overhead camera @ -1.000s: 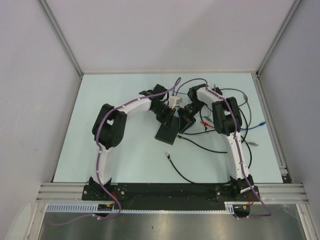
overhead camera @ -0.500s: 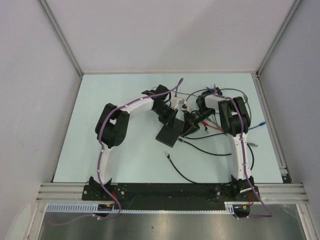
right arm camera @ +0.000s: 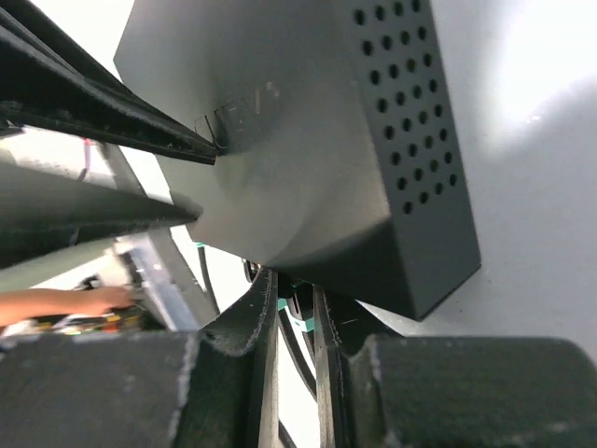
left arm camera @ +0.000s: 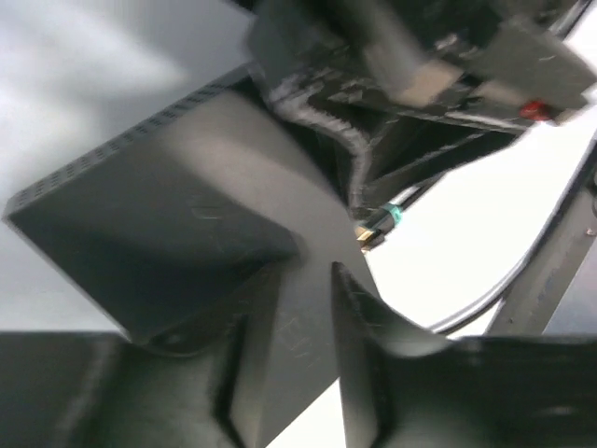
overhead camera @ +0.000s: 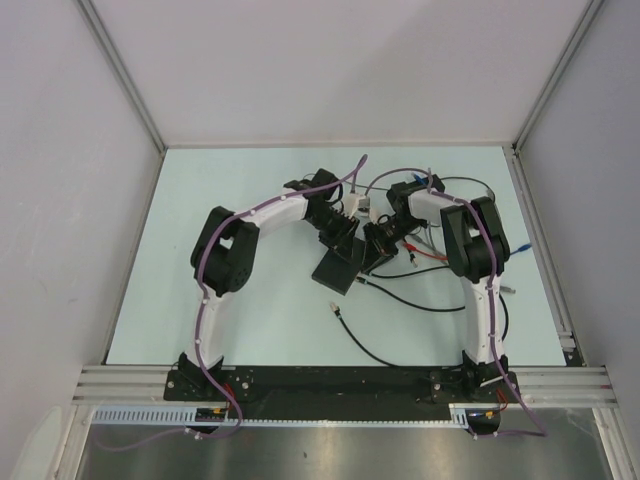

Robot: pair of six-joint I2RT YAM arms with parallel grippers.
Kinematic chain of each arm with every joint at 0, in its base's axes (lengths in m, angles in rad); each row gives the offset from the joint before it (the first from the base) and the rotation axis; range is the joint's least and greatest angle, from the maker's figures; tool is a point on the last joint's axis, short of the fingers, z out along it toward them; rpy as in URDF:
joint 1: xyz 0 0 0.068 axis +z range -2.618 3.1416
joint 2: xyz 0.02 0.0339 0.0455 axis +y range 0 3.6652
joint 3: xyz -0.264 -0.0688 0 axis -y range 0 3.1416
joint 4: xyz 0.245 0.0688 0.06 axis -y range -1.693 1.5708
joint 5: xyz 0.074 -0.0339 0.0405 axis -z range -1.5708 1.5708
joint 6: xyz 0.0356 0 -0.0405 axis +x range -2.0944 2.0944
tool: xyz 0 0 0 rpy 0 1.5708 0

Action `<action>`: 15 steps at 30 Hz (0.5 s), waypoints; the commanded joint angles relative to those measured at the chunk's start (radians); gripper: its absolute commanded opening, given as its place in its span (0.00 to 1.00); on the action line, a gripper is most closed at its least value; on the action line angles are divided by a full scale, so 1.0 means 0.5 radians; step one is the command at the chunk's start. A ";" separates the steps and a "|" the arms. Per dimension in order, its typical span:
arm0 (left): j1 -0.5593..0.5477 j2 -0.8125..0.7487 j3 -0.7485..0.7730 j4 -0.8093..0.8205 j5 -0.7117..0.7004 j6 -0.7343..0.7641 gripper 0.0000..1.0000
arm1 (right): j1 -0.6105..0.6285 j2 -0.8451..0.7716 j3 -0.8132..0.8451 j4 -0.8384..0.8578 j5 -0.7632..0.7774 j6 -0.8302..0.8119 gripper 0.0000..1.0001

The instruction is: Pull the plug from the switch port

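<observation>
The flat matte-black box [overhead camera: 335, 270] lies mid-table, and it also shows in the left wrist view [left arm camera: 187, 215] and the right wrist view [right arm camera: 308, 140]. My left gripper [overhead camera: 345, 243] is opening at one corner of the box, a finger [left arm camera: 359, 355] on each face. My right gripper [overhead camera: 374, 252] is at the box's long right edge, its fingers [right arm camera: 266, 345] shut on a black plug with a teal band [right arm camera: 300, 315]. The plug also shows in the left wrist view [left arm camera: 381, 219]. The switch port is hidden behind the plug and fingers.
Loose black cables [overhead camera: 400, 300] trail over the table in front of and right of the box. A red lead [overhead camera: 428, 256] and a blue cable [overhead camera: 515, 248] lie to the right. A small loose connector [overhead camera: 333, 310] lies in front of the box. Grey walls enclose the table.
My right arm's elbow swung out to the right and its wrist turned, with the gripper staying at the box's long right edge. The left gripper and box shifted only slightly.
</observation>
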State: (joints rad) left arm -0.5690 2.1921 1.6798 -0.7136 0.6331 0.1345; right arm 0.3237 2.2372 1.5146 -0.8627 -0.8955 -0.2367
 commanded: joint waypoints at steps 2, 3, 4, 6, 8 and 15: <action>0.162 -0.055 -0.080 0.074 -0.371 0.026 0.56 | 0.019 0.094 -0.087 0.145 0.623 -0.180 0.00; 0.196 -0.098 -0.077 0.074 -0.258 0.004 0.66 | -0.003 0.076 -0.096 0.155 0.589 -0.183 0.00; 0.229 -0.193 -0.083 0.086 -0.202 -0.044 0.71 | -0.027 0.060 -0.102 0.188 0.549 -0.186 0.00; 0.334 -0.252 -0.089 0.080 -0.058 -0.079 0.79 | -0.064 -0.007 -0.099 0.234 0.487 -0.180 0.00; 0.429 -0.292 -0.126 0.074 0.016 -0.125 0.82 | -0.074 -0.053 -0.084 0.283 0.432 -0.214 0.00; 0.540 -0.132 -0.316 0.166 0.338 -0.226 0.77 | -0.028 -0.133 0.042 0.173 0.282 -0.407 0.00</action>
State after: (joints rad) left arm -0.2787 2.1094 1.5620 -0.6605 0.6743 0.0696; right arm 0.3092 2.2002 1.5021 -0.8242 -0.8822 -0.3229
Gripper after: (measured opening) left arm 0.786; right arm 0.172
